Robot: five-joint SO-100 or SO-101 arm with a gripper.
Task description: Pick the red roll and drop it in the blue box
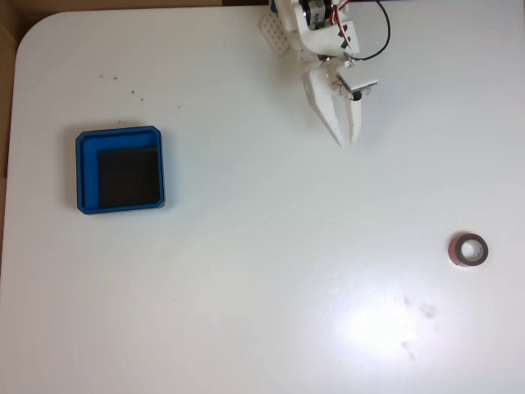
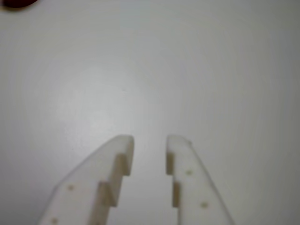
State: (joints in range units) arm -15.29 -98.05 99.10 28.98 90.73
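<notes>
Nearest the wrist camera: two white fingers (image 2: 123, 159) of the gripper (image 2: 150, 140), stepped on their inner faces, tips parted by a narrow gap with bare table showing through. Nothing between them. Gripper fully closed and empty.

In the fixed view the gripper (image 1: 349, 135) hung near the top edge, right of centre, tips pointing down-frame over the white table (image 1: 246, 312). A black cable looped off the arm behind it.

The red roll (image 1: 468, 249) lay flat at the far right of the fixed view, well apart from the gripper, below it and to the right. Pale core, hollow centre facing up. A dark red sliver at the top left corner of the wrist view was likely the same roll (image 2: 16, 3); too little shown to be sure.

The blue box (image 1: 120, 170) sat at the left, well apart from both roll and gripper. Dark floor, nothing in it.

Judgement on handling: the roll looked light and stiff, a rigid ring that should not crush. The smooth outer tape may slip on hard plastic fingers, and the ring could skid across the glossy table if nudged off-centre. Best hold, as I read it: one finger down through the hollow, the other outside, pinching the wall. Spanning the full outer width would need the jaws opened wider than they stood.
</notes>
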